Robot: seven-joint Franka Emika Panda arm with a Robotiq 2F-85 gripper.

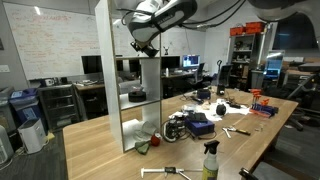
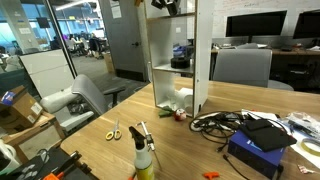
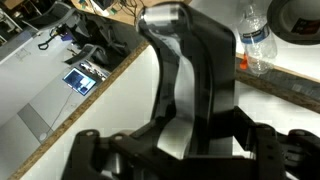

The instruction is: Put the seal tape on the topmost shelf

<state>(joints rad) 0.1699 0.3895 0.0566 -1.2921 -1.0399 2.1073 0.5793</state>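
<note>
Black robot gripper (image 1: pixel 143 47) hovers at the white topmost shelf (image 1: pixel 150 59); it is partly open; 1 dark round object sits on the board below; a clear plastic water bottle (image 3: pixel 255 45) stands nearby.

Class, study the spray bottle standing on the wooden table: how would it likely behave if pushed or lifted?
The spray bottle is tall and narrow on a small base, so a push near its head would probably tip it rather than slide it. It looks like rigid plastic, so it should feel stiff when gripped.
</note>
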